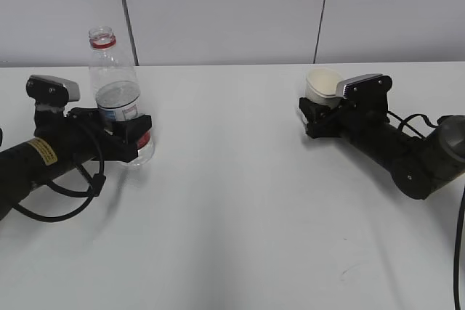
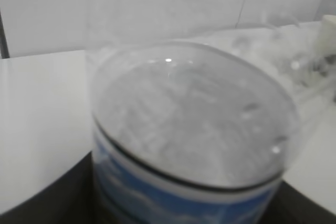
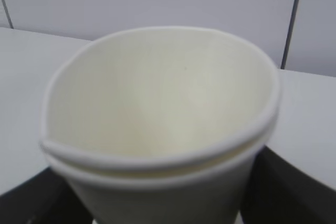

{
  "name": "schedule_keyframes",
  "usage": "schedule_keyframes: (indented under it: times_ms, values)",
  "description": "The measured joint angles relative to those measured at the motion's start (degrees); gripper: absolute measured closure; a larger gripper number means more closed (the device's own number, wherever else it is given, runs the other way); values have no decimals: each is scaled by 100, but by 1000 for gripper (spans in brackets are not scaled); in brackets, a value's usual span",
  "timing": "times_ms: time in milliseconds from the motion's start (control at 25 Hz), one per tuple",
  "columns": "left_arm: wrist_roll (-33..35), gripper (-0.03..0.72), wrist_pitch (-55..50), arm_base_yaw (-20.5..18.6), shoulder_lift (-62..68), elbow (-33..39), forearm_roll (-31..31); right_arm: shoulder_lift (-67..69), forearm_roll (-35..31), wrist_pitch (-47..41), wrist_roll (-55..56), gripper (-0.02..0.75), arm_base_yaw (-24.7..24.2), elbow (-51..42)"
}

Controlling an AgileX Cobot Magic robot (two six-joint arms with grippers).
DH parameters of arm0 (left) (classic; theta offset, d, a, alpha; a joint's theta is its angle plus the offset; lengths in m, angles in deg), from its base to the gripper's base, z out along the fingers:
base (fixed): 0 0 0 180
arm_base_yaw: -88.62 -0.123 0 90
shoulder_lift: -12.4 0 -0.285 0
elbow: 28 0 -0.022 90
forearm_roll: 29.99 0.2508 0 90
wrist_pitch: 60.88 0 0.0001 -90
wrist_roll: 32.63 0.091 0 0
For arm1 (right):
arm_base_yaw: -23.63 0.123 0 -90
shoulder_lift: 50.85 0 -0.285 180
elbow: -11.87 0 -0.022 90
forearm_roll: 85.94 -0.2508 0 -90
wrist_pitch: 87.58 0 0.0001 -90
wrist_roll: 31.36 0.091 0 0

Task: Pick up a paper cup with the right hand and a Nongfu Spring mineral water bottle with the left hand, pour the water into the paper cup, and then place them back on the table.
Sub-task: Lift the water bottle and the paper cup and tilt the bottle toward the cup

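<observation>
A: What fills the view?
B: The paper cup (image 3: 157,124), close up, its rolled rim squashed out of round, cream inside.
A: And around it?
B: Dark tool fingers (image 3: 286,184) flank its lower sides; white tabletop (image 3: 31,77) reaches a grey wall.

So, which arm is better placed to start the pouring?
Left. The left gripper is around the tall clear plastic bottle, still upright. The right gripper holds the off-white paper cup, which only receives.
</observation>
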State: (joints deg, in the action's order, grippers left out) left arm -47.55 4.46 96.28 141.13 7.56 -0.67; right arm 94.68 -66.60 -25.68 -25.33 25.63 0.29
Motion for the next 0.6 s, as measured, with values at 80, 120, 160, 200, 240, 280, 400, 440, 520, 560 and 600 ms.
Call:
schedule_keyframes:
  times_ms: [80,120,160,200,240,280,400,440,520,560,600]
  values:
    - [5,265,-6,0,0,0,0,0,34,0,103,220,0,0]
    - [5,272,-6,0,0,0,0,0,59,0,145,230,0,0]
    - [11,274,-6,0,0,0,0,0,88,10,171,241,0,0]
    - [11,276,-6,0,0,0,0,0,111,10,184,251,0,0]
    - [11,276,-6,0,0,0,0,0,170,21,196,260,0,0]
    - [11,276,-6,0,0,0,0,0,234,21,205,265,0,0]
    - [113,277,-11,0,0,-5,59,0,506,32,219,269,0,0]
    - [153,277,-11,0,0,-10,87,0,620,32,219,269,0,0]
    - [180,277,-39,0,-6,-27,166,-38,786,28,222,269,0,-12]
    - [187,278,-87,0,-36,-33,217,-93,869,-7,232,269,0,-47]
    - [208,278,-197,0,-95,-33,281,-163,927,-50,232,269,0,-116]
